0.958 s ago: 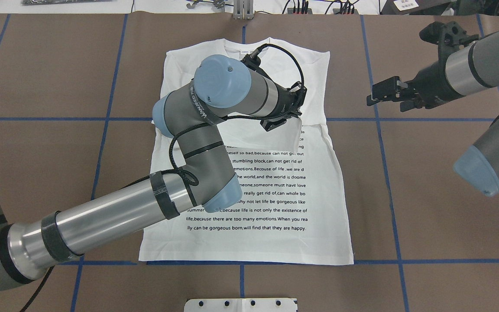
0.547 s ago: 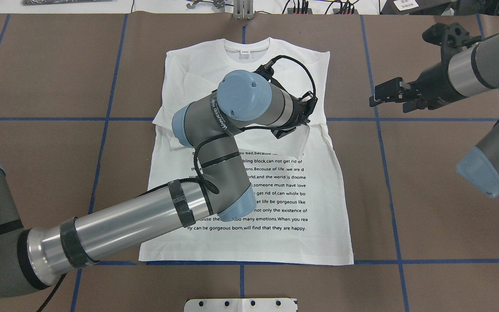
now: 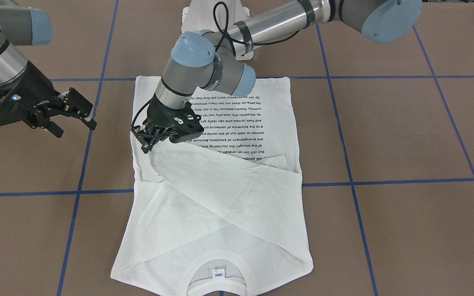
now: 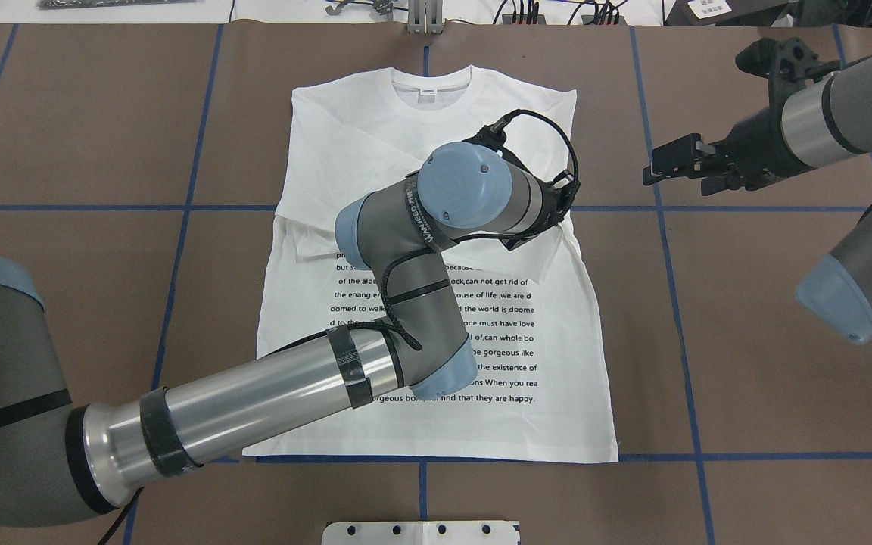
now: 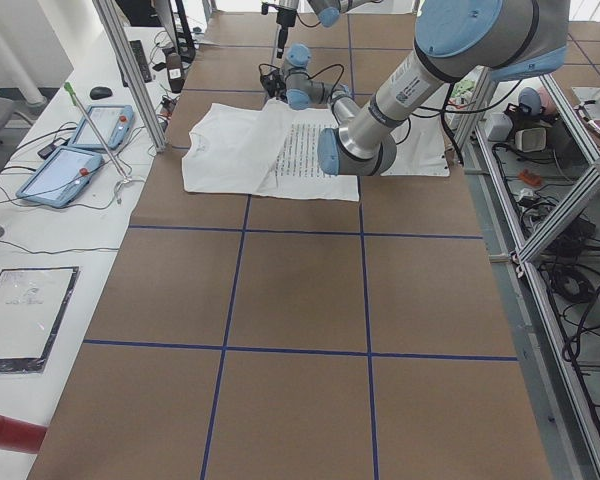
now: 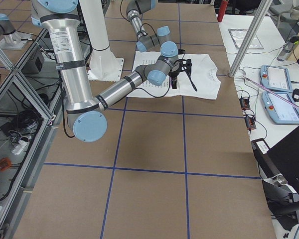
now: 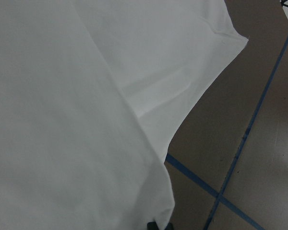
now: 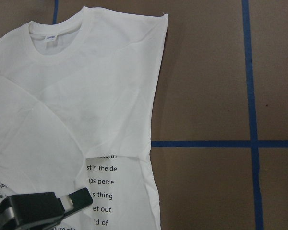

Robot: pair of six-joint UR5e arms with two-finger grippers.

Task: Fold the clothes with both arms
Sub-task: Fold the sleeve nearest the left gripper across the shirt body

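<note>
1. Reaching across from the robot's left, the left arm [image 4: 269, 393] hangs low over the white T-shirt [image 4: 436, 431], which lies flat on the brown surface [image 4: 746, 341], printed side up and collar [image 3: 218, 255] on the far side from the robot.
2. The left pincer [image 3: 149, 143] is closed on the end of a long sleeve [image 3: 220, 181], near the shirt's edge on the robot's right.
3. That sleeve runs diagonally across the chest from the far shoulder on the robot's left, covering the top lines of the black text block [image 4: 496, 325].
4. Another fold of white cloth lies under it, crossing the other way.
5. The right pincer [image 3: 76, 126] hovers over bare surface just beside the shirt, fingers apart and holding nothing.
6. Blue tape lines [image 4: 784, 456] mark the surface in squares.
</note>
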